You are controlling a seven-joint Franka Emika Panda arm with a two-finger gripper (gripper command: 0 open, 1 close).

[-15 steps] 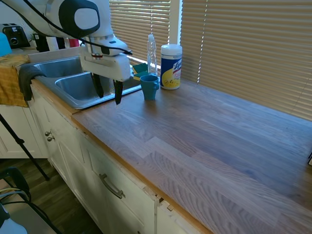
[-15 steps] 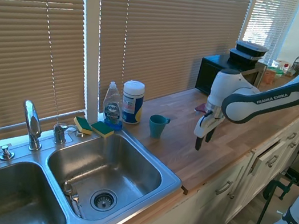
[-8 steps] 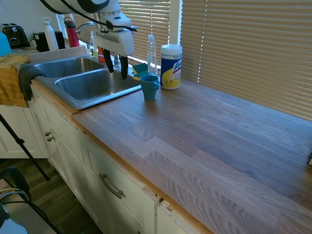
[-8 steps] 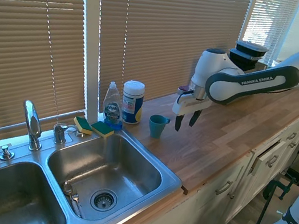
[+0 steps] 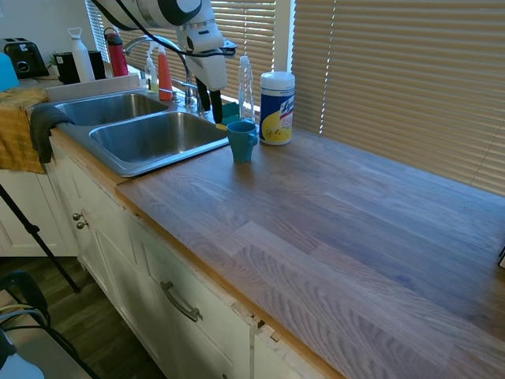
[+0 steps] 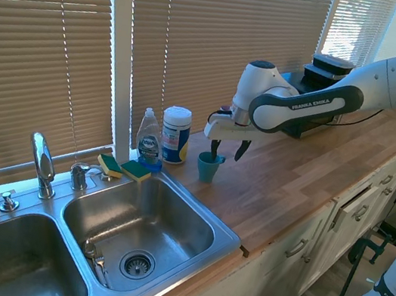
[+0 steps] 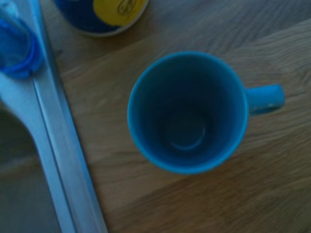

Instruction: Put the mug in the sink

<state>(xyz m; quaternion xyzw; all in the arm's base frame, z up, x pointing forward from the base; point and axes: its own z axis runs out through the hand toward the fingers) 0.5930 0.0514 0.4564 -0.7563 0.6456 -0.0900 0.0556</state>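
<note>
We find the mug [image 5: 242, 140] standing upright on the wooden counter, just beside the right-hand rim of the sink [image 5: 146, 136] and not in it; it is small, teal-blue, with a slightly flared rim, and in the wrist view we see it [image 7: 187, 112] empty, its handle pointing away from the sink edge. We note the sink [image 6: 140, 224] is stainless steel with two rectangular basins and a curved chrome faucet at the back. In the second exterior view the mug [image 6: 208, 167] sits near the basin's far corner.
</note>
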